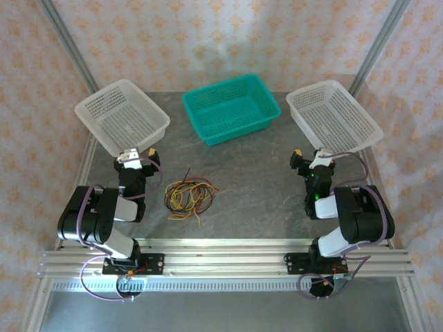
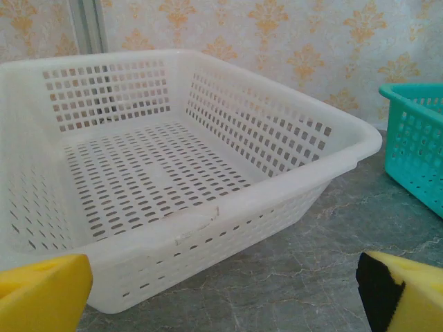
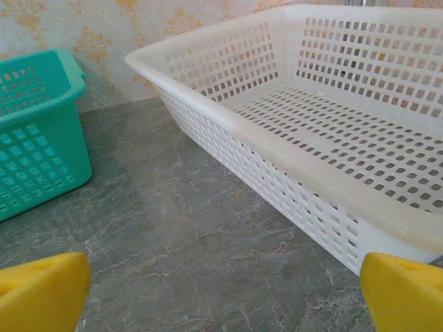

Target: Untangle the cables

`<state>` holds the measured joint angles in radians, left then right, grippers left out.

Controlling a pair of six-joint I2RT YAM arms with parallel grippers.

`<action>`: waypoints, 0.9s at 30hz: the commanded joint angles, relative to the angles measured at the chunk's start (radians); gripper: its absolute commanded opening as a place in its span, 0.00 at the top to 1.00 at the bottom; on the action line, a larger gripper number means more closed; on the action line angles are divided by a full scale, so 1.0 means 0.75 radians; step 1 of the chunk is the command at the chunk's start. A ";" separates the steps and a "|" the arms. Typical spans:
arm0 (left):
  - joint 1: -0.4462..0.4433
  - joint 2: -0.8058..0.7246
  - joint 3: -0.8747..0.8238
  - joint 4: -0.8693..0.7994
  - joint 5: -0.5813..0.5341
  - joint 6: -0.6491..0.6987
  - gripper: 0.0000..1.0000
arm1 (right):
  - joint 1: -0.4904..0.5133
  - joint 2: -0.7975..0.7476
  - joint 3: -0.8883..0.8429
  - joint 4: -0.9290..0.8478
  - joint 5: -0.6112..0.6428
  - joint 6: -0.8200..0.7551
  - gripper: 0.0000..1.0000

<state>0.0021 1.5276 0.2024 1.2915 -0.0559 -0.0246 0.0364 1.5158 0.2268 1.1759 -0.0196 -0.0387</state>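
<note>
Overhead, tangled cables (image 1: 188, 197) on table (image 1: 263, 187), left hand (image 2: 221, 294) spread facing white basket (image 2: 277, 207), right hand (image 3: 225, 294) spread too

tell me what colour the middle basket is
Teal green. The middle basket shows best in the top external view.

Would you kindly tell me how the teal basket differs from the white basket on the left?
The teal basket is opaque teal; the left white basket is translucent white. The teal basket sits at back centre; the white basket sits at back left. Both are empty, perforated and rectangular.
</note>
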 commanded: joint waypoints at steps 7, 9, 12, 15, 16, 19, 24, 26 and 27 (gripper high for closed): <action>-0.001 0.012 0.019 0.036 0.008 0.010 0.00 | -0.006 0.006 0.022 0.048 0.012 -0.004 0.00; 0.000 0.013 0.019 0.035 0.007 0.007 0.00 | -0.006 0.006 0.021 0.048 0.012 -0.005 0.00; 0.003 0.012 0.019 0.035 0.005 0.003 0.00 | -0.006 0.006 0.020 0.047 0.012 -0.004 0.00; 0.003 0.011 0.019 0.035 0.007 0.001 0.00 | -0.006 0.006 0.020 0.047 0.012 -0.005 0.00; 0.003 0.012 0.020 0.034 0.007 0.002 0.00 | -0.006 0.007 0.020 0.048 0.011 -0.003 0.00; 0.003 0.012 0.019 0.034 0.005 0.004 0.00 | -0.006 0.007 0.021 0.044 0.012 -0.003 0.00; 0.003 0.011 0.019 0.035 0.007 0.005 0.00 | -0.006 0.003 0.017 0.051 0.010 -0.003 0.00; 0.001 0.009 0.003 0.061 0.063 0.031 0.00 | -0.006 -0.001 0.008 0.065 0.009 -0.005 0.00; -0.006 0.003 -0.022 0.101 0.091 0.052 0.00 | -0.005 -0.003 0.005 0.068 -0.016 -0.017 0.00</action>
<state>0.0017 1.5276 0.2012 1.2953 -0.0437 -0.0181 0.0364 1.5158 0.2264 1.1763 -0.0216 -0.0391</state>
